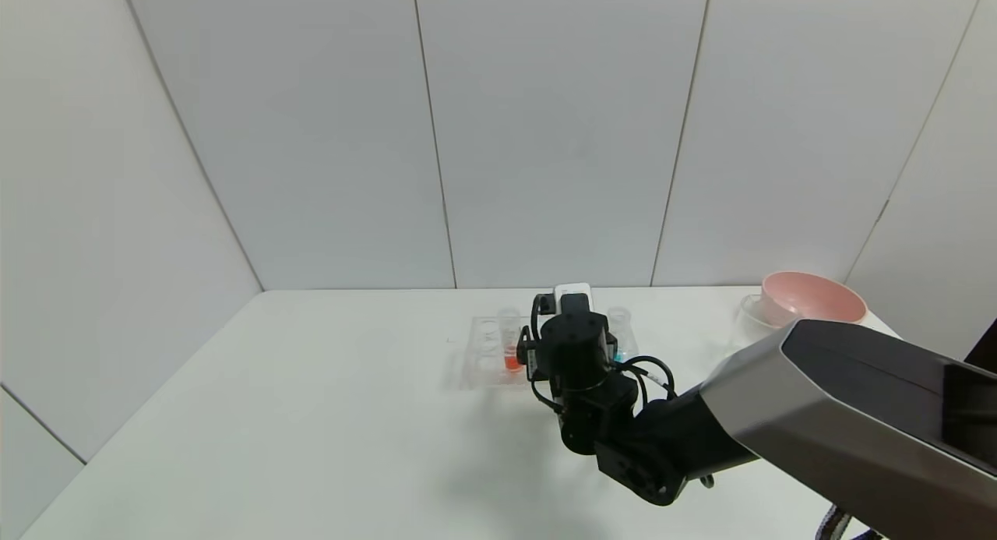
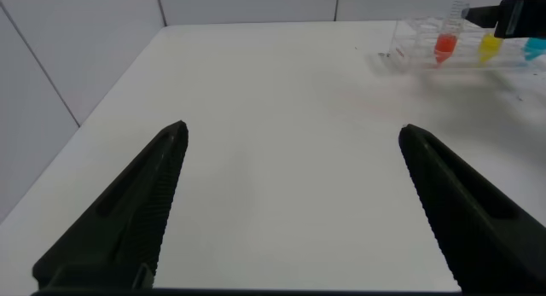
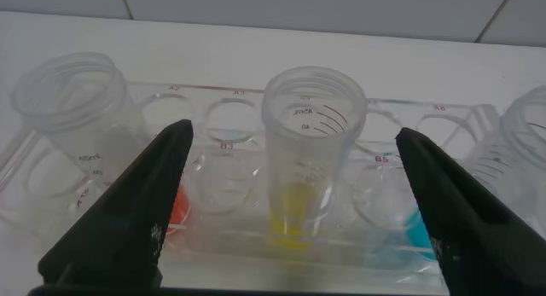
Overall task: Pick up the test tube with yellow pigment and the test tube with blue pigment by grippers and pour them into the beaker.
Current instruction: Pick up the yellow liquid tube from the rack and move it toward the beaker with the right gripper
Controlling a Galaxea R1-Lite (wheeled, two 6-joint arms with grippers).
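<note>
Right gripper [image 3: 290, 211] astride yellow-pigment tube [image 3: 309, 151]

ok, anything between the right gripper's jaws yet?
Yes: in the right wrist view the yellow test tube stands in the rack between the open jaws of the right gripper, untouched.
</note>
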